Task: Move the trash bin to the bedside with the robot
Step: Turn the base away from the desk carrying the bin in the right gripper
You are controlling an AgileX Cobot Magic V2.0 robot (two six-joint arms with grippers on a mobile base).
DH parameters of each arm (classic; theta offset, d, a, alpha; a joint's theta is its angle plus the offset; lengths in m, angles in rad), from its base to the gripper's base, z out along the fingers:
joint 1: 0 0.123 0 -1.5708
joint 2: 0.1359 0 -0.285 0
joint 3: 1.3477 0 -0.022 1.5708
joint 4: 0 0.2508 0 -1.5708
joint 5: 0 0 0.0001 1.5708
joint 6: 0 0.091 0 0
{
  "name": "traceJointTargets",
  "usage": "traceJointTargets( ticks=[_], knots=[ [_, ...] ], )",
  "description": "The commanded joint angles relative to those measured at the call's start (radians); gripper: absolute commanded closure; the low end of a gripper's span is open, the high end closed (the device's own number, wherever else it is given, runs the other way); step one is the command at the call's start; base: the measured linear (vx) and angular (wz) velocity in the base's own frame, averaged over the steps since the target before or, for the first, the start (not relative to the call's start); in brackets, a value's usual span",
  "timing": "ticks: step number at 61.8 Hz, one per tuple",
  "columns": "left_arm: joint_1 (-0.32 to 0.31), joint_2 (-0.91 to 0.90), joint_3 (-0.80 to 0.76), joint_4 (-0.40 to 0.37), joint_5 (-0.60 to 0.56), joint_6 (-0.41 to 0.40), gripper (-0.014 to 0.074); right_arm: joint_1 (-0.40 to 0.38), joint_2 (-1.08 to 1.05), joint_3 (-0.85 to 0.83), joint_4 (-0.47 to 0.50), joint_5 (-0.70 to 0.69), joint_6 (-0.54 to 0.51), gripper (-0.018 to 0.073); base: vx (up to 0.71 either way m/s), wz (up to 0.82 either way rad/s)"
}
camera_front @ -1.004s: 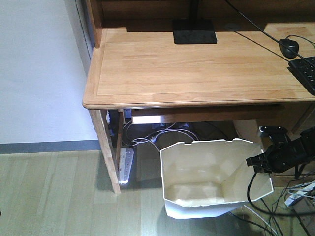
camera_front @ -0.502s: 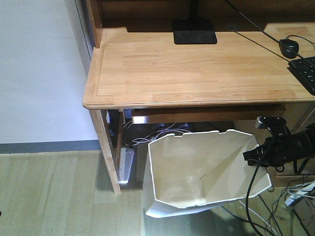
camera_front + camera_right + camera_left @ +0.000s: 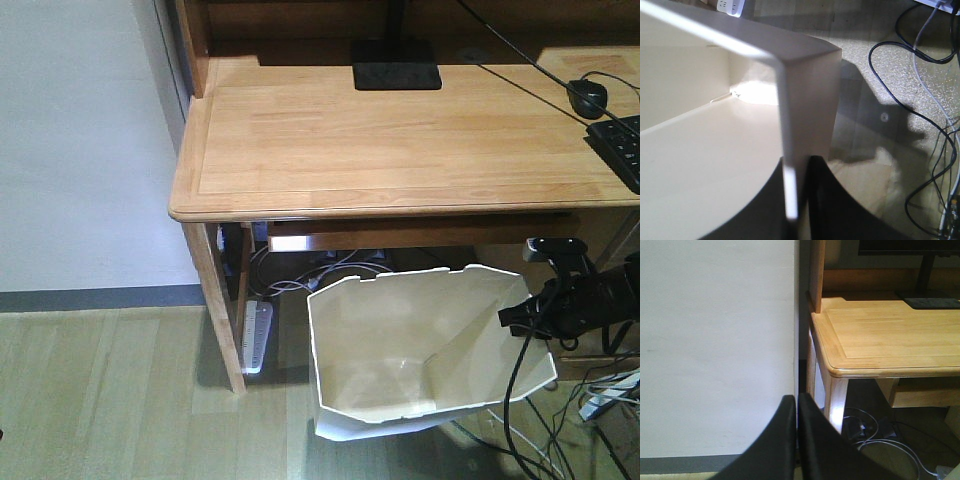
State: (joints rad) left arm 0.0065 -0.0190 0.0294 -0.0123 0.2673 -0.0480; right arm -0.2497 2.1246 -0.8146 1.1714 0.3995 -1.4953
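The trash bin [image 3: 400,350] sits a little farther right than half a second ago, its near left corner pulled back from the desk leg [image 3: 215,300] and its mouth tipped slightly more toward the camera. It is held off the floor [image 3: 110,390] under the front edge of the wooden desk [image 3: 380,140], tilted rather than square. No bed shows in any view, so most of the trip appears to lie ahead.

The right gripper [image 3: 520,318] is clamped on the thin wall at the bin's right rim. The wrist view shows the white edge pinched between its two dark fingers [image 3: 840,210], close to a corner. The left gripper [image 3: 796,412] hangs by the wall [image 3: 715,340] beside the desk, fingers pressed together and holding nothing.

The hold looks like the weak spot. A single pinch on thin plastic could let the wall flex and slide out if the base drags or catches on the floor. The tilt may worsen that, since a lower edge could dig in and swing the bin. Loose cables [image 3: 871,59] lie on the floor just beside the bin and could snag it or the arm. The rim also sits near the desk's underside, so lifting further could knock it.
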Motion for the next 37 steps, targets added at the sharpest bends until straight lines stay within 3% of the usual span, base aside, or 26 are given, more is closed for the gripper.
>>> traceJointTargets(
  ticks=[1,22,37],
  knots=[
    [-0.003,-0.010,0.029,-0.004,-0.074,-0.008,0.0602,-0.001,-0.066,-0.014,0.060,0.163,0.019,0.0566,0.00,0.01],
    [-0.003,-0.010,0.029,-0.004,-0.074,-0.008,0.0602,-0.001,-0.066,-0.014,0.060,0.163,0.019,0.0566,-0.03,0.10],
    [-0.003,-0.010,0.029,-0.004,-0.074,-0.008,0.0602,-0.004,-0.066,-0.014,0.060,0.163,0.019,0.0566,-0.06,0.36]
  ],
)
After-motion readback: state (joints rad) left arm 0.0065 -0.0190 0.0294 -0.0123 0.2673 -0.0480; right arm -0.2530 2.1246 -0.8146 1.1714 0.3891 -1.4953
